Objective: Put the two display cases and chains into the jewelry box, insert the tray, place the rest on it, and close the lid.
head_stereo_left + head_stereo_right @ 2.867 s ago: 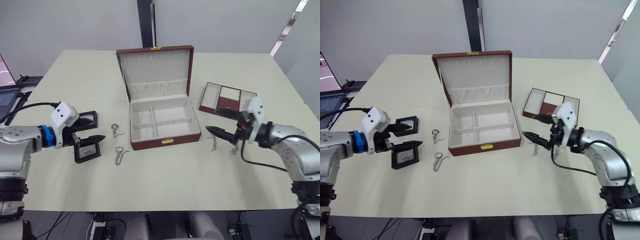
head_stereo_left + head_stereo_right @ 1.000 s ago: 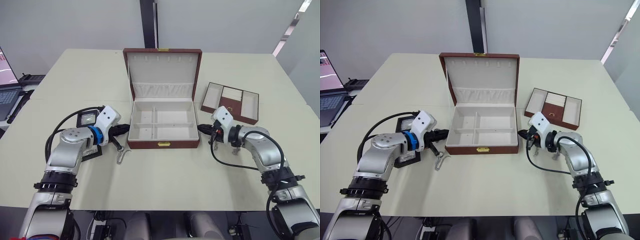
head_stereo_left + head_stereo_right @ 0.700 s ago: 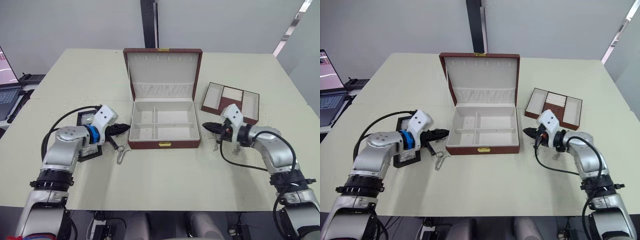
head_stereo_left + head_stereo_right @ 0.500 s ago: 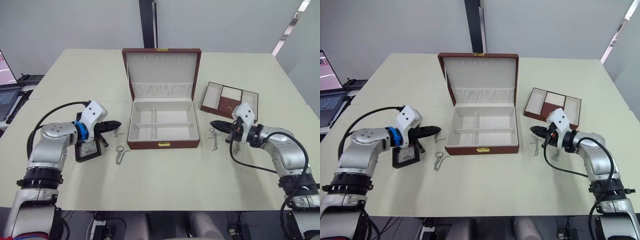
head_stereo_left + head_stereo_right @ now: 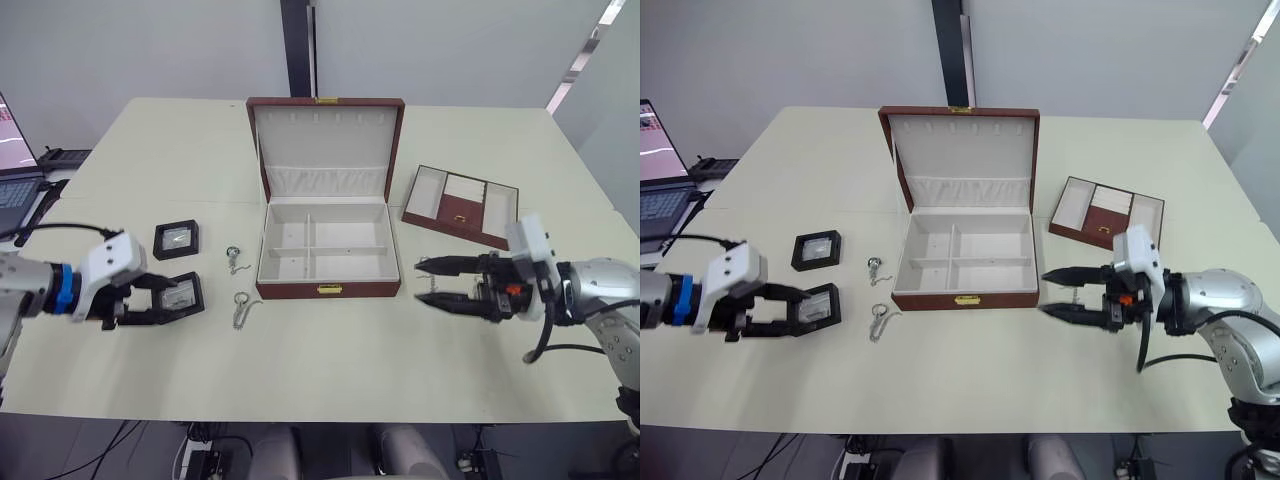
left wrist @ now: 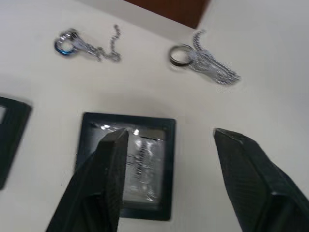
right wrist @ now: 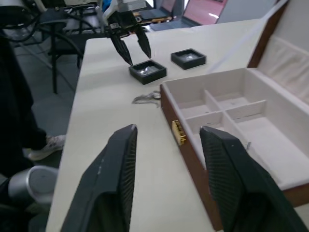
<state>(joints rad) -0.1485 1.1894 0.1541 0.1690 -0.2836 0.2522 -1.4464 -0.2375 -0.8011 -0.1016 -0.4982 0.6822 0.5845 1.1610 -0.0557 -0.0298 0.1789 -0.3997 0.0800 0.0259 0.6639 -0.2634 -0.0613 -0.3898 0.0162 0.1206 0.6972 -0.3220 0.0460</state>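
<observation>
The open jewelry box [image 5: 322, 250] stands mid-table with its lid upright. Two black display cases lie to its left, the far one [image 5: 175, 238] and the near one [image 5: 188, 296]. Two chains [image 5: 233, 260] [image 5: 240, 308] lie between the cases and the box. My left gripper [image 5: 168, 300] is open, hovering at the near case [image 6: 140, 164], one finger [image 6: 108, 169] over it and the other to its side. The tray [image 5: 460, 205] sits right of the box. Just off the box's right front corner, my right gripper [image 5: 420, 282] is open and holds nothing. A small chain [image 5: 1077, 292] lies on the table between its fingers.
A laptop [image 5: 15, 190] sits beyond the table's left edge. The right wrist view looks across the box [image 7: 231, 125] toward the left gripper [image 7: 130, 48] and both cases.
Both arms have drawn back from the box toward the table's front. The left gripper went from the chains to the near case and opened. The right gripper opened too.
</observation>
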